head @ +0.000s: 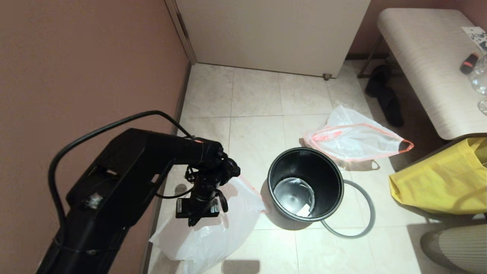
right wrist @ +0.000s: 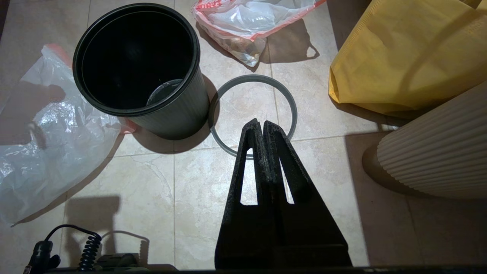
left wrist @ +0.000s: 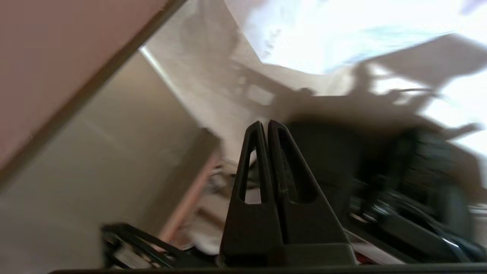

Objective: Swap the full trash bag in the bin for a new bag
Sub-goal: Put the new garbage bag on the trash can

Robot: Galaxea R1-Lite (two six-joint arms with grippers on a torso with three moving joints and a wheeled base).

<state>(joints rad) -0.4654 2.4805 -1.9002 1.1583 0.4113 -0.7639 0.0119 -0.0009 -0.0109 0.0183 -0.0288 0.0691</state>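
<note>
The black bin (head: pixel 304 184) (right wrist: pixel 137 64) stands upright and unlined on the tiled floor. Its grey hoop rim (head: pixel 359 215) (right wrist: pixel 291 110) lies flat beside it. The limp new bag (head: pixel 213 228) (right wrist: pixel 57 152) lies left of the bin; a dark patch lies across it. The full trash bag (head: pixel 357 139) (right wrist: pixel 251 19), with a pink-red printed hem, lies behind the bin. My left gripper (head: pixel 194 220) (left wrist: pixel 265 123) hangs just above the new bag, shut and holding nothing. Short of the hoop, my right gripper (right wrist: pixel 262 122) hovers over the floor, shut and holding nothing.
A big yellow bag (head: pixel 441 179) (right wrist: pixel 399 57) and a ribbed cream object (right wrist: pixel 437 152) stand to the right. A bench (head: pixel 422 64) with black slippers (head: pixel 384 95) under it is at the back right. The pink wall (head: pixel 76 76) runs close on the left.
</note>
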